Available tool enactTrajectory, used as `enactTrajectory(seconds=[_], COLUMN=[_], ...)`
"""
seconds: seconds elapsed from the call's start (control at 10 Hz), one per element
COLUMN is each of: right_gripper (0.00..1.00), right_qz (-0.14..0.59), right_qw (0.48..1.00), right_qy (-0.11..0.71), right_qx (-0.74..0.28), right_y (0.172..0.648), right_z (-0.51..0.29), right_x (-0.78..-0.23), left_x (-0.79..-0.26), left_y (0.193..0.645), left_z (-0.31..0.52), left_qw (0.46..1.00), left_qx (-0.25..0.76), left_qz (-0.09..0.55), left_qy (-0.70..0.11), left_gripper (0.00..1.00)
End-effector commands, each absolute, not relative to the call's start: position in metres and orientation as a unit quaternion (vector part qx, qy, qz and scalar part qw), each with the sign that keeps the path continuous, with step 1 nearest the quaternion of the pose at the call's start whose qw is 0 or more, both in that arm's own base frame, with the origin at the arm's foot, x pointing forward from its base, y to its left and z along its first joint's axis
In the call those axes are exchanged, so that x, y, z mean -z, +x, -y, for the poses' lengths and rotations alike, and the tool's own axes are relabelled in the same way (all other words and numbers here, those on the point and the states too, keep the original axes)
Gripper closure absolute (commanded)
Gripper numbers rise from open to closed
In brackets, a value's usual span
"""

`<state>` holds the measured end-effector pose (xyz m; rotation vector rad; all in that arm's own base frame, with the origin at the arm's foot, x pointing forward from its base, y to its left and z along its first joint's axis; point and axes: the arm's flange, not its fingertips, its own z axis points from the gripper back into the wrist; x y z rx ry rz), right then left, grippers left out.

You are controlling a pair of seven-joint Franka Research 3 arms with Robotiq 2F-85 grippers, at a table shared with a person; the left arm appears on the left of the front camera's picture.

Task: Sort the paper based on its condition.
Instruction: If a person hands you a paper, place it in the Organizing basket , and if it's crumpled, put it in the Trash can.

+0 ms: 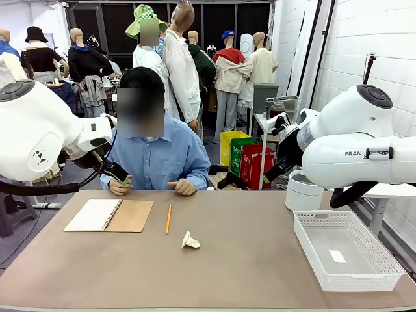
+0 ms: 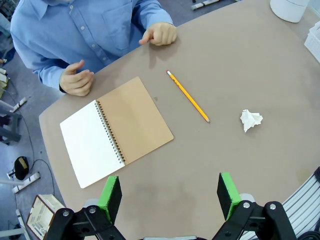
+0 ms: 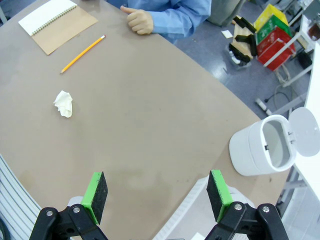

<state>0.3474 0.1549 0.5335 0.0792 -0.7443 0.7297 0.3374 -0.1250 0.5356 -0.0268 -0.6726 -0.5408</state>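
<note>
The paper is a small crumpled white wad (image 1: 190, 241) lying near the middle of the brown table; it also shows in the left wrist view (image 2: 250, 119) and the right wrist view (image 3: 64, 103). My left gripper (image 2: 170, 197) hangs open high above the table's near side, over bare tabletop beside the notebook. In the front view the left gripper (image 1: 123, 179) sits at the left, in front of the person. My right gripper (image 3: 157, 195) is open too, raised over the right half of the table, with nothing between its green pads.
An open spiral notebook (image 1: 110, 215) with a kraft cover and a yellow pencil (image 1: 168, 219) lie at the left. A white mesh basket (image 1: 344, 250) holding a tiny tag stands at the right, a white bin (image 3: 265, 145) with its lid open behind it. The person's hands (image 1: 184, 187) rest on the far edge.
</note>
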Motion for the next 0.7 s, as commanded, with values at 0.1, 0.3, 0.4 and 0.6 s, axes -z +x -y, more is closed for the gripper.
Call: enactTrajectory(seconds=[0.1,0.3,0.4,0.6], right_gripper=[0.00,0.00,0.00,0.00], right_qz=[0.355,0.345,0.333,0.314], right_qw=[0.867,0.866,0.866,0.865], right_qy=[0.041,0.038,0.038,0.050], right_qx=[-0.348,-0.360,-0.372,-0.388], right_y=[0.348,0.354,0.362,0.376], right_z=[-0.154,-0.169,-0.188,-0.217], right_x=[-0.533,-0.531,-0.527,-0.517], left_x=[-0.534,-0.534,-0.534,-0.534], left_y=[0.337,0.337,0.337,0.337], left_z=[0.125,0.125,0.125,0.125], left_qw=[0.909,0.909,0.909,0.909], left_qx=[0.262,0.262,0.262,0.262], left_qz=[0.323,0.323,0.323,0.323], left_qy=[-0.012,-0.012,-0.012,-0.012], left_gripper=[0.00,0.00,0.00,0.00])
